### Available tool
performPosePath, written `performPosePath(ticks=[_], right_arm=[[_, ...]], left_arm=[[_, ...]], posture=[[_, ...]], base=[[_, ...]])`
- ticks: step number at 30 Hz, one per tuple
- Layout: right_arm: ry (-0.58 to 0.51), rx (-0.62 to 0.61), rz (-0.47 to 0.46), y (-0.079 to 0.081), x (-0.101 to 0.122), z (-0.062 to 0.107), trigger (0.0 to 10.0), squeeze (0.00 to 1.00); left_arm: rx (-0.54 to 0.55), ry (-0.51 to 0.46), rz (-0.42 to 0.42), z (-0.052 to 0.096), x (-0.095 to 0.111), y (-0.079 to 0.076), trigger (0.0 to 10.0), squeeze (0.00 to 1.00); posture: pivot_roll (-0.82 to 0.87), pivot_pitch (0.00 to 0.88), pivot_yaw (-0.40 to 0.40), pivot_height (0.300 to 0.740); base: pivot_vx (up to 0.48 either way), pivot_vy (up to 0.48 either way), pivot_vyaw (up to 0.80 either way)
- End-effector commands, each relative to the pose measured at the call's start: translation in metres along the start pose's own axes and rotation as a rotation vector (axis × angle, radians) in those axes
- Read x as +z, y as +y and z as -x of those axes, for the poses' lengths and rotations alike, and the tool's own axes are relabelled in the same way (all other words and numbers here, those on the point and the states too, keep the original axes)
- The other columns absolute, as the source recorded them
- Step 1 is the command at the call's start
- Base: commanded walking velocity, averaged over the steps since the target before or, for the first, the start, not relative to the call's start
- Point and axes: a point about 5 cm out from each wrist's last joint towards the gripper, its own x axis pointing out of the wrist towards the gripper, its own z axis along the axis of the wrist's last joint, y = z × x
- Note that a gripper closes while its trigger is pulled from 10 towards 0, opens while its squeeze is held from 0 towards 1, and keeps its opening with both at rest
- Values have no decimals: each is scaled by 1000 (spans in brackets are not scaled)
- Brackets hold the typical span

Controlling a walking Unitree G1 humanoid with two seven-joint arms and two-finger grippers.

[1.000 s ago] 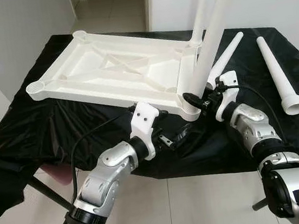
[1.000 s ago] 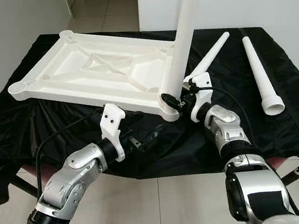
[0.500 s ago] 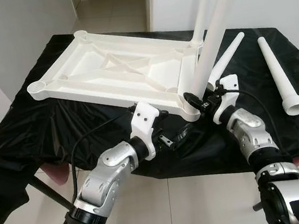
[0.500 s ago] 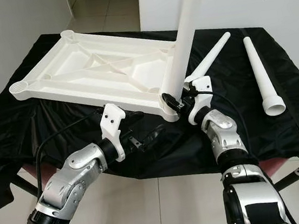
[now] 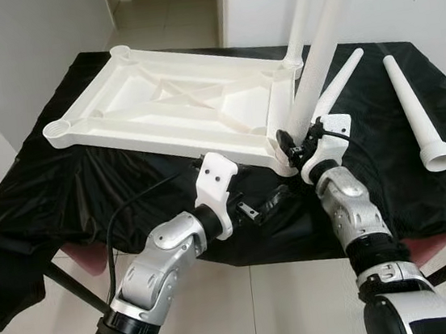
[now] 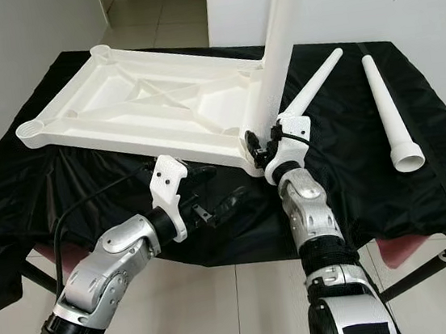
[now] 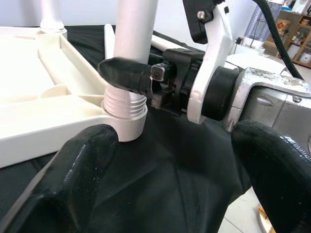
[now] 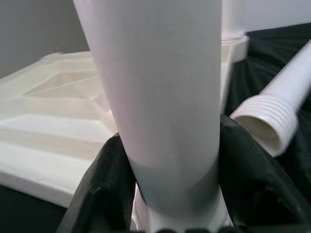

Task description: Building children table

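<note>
The white table top (image 5: 166,101) lies upside down on a black cloth. One white leg (image 5: 296,19) stands upright in its far right corner. A second leg (image 5: 319,57) leans slightly over the near right corner socket (image 7: 127,127), with its threaded end (image 7: 124,104) still showing above the socket. My right gripper (image 5: 289,144) is shut on this leg just above the threads, and its fingers (image 8: 107,184) wrap the tube. In front of the table's near edge, my left gripper (image 5: 262,185) is open and faces that corner, holding nothing.
Two loose white legs lie on the cloth at the right, one (image 5: 342,79) close to my right wrist and one (image 5: 415,111) further right. The cloth (image 5: 39,198) hangs over the table's front edge. A doorway opens behind the table, onto tiled floor.
My right forearm has swung in to the left, and the held leg stands about as before, its base still at the corner socket. The left arm has stayed still.
</note>
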Motion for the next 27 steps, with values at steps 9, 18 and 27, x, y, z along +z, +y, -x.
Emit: performPosePath(ticks=[9, 18, 27], right_arm=[[-52, -217, -23, 17, 3, 17, 10000, 0], [-43, -223, 9, 14, 5, 18, 10000, 75], [-50, -157, -5, 16, 7, 20, 10000, 1000]], left_arm=[[-60, -6, 6, -1, 1, -5, 10000, 0], [-56, -9, 5, -2, 1, -5, 10000, 0], [-50, -12, 8, -2, 0, -6, 10000, 0]], posture=[[26, 12, -8, 740], [31, 12, -16, 740], [33, 9, -23, 740]], base=[[0, 0, 0], [0, 0, 0], [0, 0, 0]])
